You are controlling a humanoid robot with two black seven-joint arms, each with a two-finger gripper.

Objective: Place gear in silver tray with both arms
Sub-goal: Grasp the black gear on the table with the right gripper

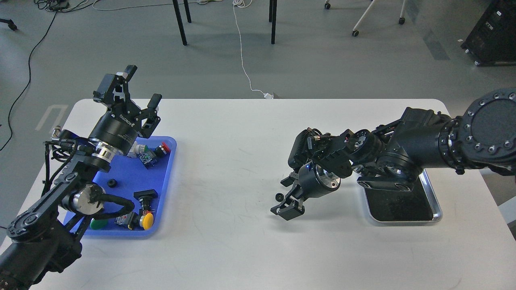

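A small black gear [278, 197] lies on the white table near its middle. My right gripper [282, 196] is open and low over the table, with one finger on each side of the gear; I cannot tell whether they touch it. The silver tray [437, 210] with its dark floor lies at the right, partly hidden under my right arm [419, 141]. My left gripper [144, 83] is open and empty, raised above the back edge of the blue tray [167, 189].
The blue plastic tray at the left holds several push buttons and switches, among them a yellow cap [148, 220], a red one [163, 148] and a small black round part [111, 184]. Chair legs and cables stand on the floor behind the table.
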